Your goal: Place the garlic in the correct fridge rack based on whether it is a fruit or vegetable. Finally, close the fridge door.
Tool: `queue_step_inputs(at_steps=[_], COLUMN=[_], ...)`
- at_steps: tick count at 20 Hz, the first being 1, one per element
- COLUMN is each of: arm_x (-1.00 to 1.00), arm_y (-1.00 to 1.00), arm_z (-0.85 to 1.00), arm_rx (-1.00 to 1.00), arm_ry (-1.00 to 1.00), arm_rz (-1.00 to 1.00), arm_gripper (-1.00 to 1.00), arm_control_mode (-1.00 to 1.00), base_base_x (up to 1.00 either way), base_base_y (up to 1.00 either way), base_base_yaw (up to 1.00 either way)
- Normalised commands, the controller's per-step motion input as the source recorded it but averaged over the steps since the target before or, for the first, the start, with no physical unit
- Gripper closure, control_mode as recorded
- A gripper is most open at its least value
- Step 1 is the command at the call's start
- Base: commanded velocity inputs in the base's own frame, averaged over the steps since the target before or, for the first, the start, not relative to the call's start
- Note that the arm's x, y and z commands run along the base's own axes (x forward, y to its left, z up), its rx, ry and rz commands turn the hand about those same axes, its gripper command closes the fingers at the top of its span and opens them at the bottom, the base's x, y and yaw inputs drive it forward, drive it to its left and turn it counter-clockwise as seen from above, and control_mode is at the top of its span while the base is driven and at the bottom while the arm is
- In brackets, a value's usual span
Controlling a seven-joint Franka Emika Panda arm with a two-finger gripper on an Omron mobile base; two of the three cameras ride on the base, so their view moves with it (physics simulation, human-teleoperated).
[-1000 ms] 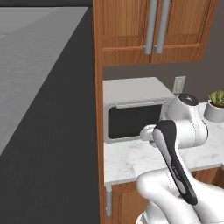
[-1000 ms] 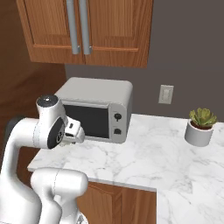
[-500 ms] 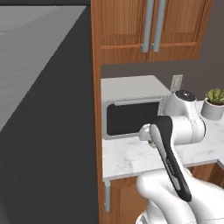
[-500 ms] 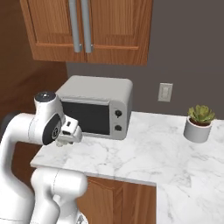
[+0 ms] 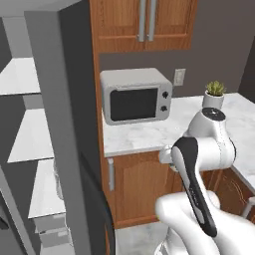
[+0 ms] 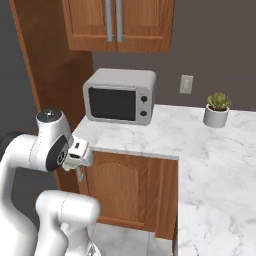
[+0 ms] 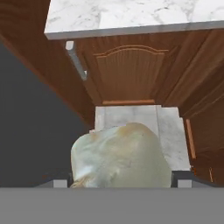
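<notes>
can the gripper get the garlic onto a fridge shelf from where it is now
Probably not yet. The gripper, shut on the garlic, sits beside the lower cabinet. The open fridge door stands between it and the shelves, so it must get round that.

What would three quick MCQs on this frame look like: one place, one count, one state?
1. Where is the potted plant?
A. on the microwave
B. on the marble counter
C. on the floor

2. How many round knobs does the microwave show?
A. two
B. four
C. none

3. What is the garlic doing?
A. lying on the counter
B. sitting on a fridge shelf
C. held in the gripper

Answers: 1 B, it stands on the counter near the wall; 2 A, two knobs right of the window; 3 C, the hand view shows it between the fingertips.
</notes>
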Motion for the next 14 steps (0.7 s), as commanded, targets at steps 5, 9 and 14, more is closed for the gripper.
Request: queue_step_inputs(at_steps=[5, 9, 14], arm_x=[0.0, 0.0, 0.0], arm_y=[0.0, 0.0, 0.0], arm_z=[0.0, 0.0, 0.0], arm_rx=[0.0, 0.0, 0.0], arm_ry=[0.0, 0.0, 0.0], arm_rz=[0.0, 0.0, 0.0], arm_gripper=[1.0, 1.0, 1.0], arm_control_mode=[1.0, 1.0, 1.0], base_base_x=[-1.0, -1.0, -1.0], base_base_y=[-0.05, 0.0, 0.12], base_base_yaw=[0.0, 0.0, 0.0])
